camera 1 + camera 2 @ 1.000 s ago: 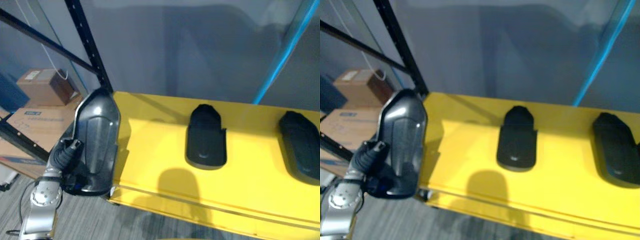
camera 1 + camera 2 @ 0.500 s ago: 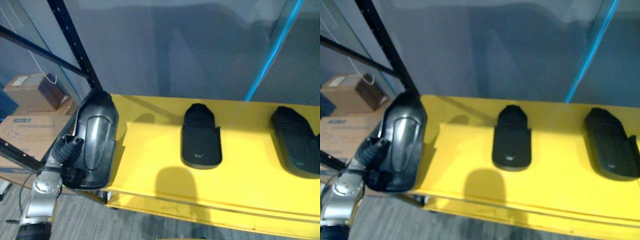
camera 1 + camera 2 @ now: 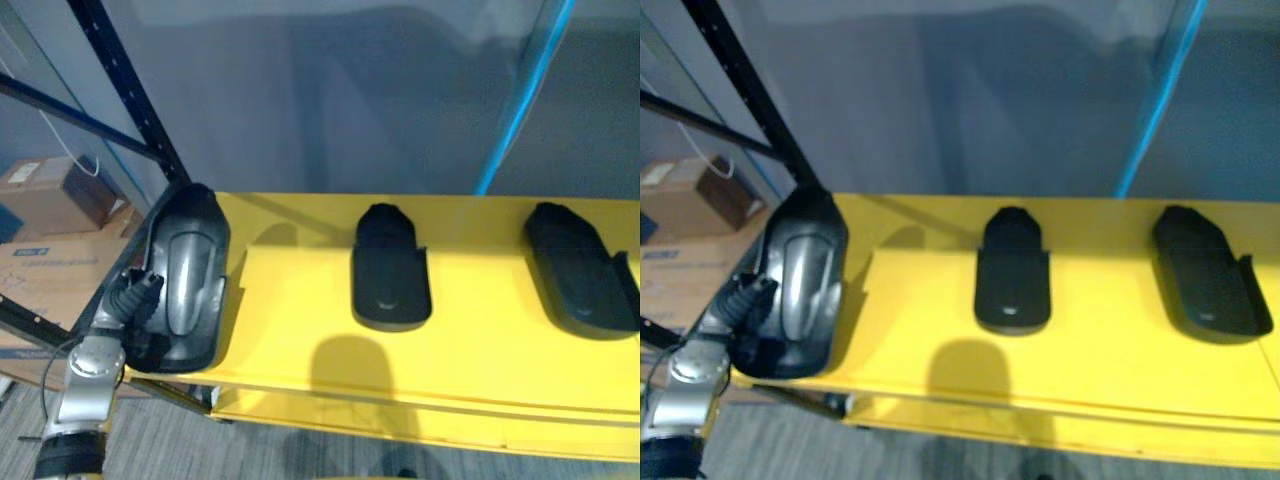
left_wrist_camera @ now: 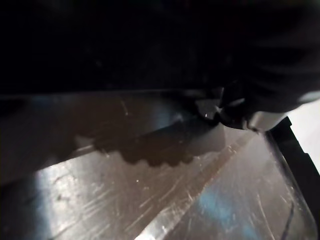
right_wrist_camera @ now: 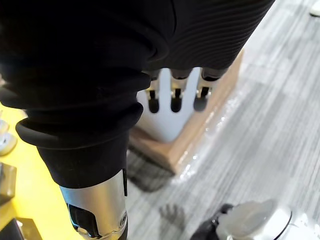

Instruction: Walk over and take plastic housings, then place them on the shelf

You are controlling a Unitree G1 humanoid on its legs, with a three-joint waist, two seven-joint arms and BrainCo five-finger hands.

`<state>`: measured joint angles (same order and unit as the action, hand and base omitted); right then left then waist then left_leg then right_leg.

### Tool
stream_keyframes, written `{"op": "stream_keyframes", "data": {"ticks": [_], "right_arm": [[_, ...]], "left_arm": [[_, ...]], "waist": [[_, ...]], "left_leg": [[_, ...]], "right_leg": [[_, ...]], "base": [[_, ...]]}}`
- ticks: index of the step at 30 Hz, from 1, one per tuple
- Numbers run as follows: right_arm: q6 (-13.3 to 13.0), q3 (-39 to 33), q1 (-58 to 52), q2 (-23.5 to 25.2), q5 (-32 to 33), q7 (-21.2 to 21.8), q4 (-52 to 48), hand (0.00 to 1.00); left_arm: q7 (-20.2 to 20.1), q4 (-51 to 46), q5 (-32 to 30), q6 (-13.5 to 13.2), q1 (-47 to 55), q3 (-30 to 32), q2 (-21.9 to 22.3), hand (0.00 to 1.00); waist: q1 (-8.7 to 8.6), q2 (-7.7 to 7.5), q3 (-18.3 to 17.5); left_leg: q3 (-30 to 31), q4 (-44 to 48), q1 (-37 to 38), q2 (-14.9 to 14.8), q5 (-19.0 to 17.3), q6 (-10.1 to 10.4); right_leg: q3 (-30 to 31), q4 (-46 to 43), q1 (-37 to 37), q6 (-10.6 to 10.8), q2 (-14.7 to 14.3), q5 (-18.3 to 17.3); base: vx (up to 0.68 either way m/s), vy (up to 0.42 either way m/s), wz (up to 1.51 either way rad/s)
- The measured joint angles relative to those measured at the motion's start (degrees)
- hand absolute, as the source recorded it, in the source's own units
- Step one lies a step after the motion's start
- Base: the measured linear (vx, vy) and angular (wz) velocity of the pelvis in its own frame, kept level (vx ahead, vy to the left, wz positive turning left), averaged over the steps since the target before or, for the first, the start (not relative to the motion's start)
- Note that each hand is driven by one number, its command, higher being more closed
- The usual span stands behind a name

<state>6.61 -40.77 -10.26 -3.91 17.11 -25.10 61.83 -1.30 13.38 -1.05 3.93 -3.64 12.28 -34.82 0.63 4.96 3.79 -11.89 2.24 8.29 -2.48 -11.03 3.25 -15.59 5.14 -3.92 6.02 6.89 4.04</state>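
Two down: the middle housing [image 3: 390, 270] and the right housing [image 3: 580, 272] lie on the yellow shelf [image 3: 300, 335]. My left hand [image 3: 130, 305] has the third housing [image 3: 187, 270] at the shelf's left end. I can't tell its fingers' grip. My right hand [image 5: 172, 97] hangs empty, fingers straight.

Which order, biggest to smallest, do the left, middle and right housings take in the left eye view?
1. left housing, though it seems nearer the camera, so unsure.
2. right housing.
3. middle housing, only slightly smaller.
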Motion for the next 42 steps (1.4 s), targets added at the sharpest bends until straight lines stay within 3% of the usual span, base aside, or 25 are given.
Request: {"op": "stream_keyframes", "data": {"ticks": [9,17,22,31,42], "right_arm": [[0.9,0.0,-0.4,0.0,0.0,0.0,-0.2,0.0],[1.1,0.0,-1.3,0.0,0.0,0.0,-0.2,0.0],[1.1,0.0,-2.2,0.0,-0.9,0.1,-0.1,0.0],[0.7,0.0,-2.5,0.1,-2.2,1.7,-0.1,0.0],[0.6,0.0,-2.5,0.1,-2.3,2.7,-0.1,0.0]], "left_arm": [[-0.4,10.8,0.1,3.3,-8.2,-0.5,-4.7,1.0],[-5.3,19.2,1.2,4.9,-18.0,-4.2,-10.3,1.0],[-7.3,22.0,5.4,4.9,-20.7,-4.4,-10.8,1.0],[-9.1,24.1,7.2,4.9,-23.3,-6.8,-11.9,1.0],[-10.4,28.1,6.5,8.8,-23.9,-6.8,-11.0,1.0]], "waist": [[-0.62,0.1,0.3],[-1.66,0.08,2.2],[-2.85,0.29,2.5],[-3.77,-0.1,3.4],[-4.46,-0.53,3.7]], "left_leg": [[-1.4,0.0,0.0,0.1,0.0,0.0],[-3.0,0.0,-0.3,0.2,0.0,0.0],[-3.1,0.0,-0.3,0.2,0.0,0.0],[-4.5,0.0,-0.3,0.3,-0.1,0.1],[-4.6,0.2,-0.4,0.3,-0.1,0.2]], "right_leg": [[1.6,-0.1,0.8,0.1,-0.1,0.2],[3.1,-0.5,2.0,-0.1,-0.1,0.8],[3.3,-0.5,2.1,-0.1,-0.1,0.8],[4.9,-0.5,3.0,-0.1,-0.1,1.0],[5.0,-0.5,3.0,-0.1,-0.1,1.0]], "base": [[0.0,-0.001,-0.08],[-0.01,0.003,-0.11],[0.0,0.0,-0.01],[0.0,0.001,-0.08],[0.0,0.0,0.0]]}}
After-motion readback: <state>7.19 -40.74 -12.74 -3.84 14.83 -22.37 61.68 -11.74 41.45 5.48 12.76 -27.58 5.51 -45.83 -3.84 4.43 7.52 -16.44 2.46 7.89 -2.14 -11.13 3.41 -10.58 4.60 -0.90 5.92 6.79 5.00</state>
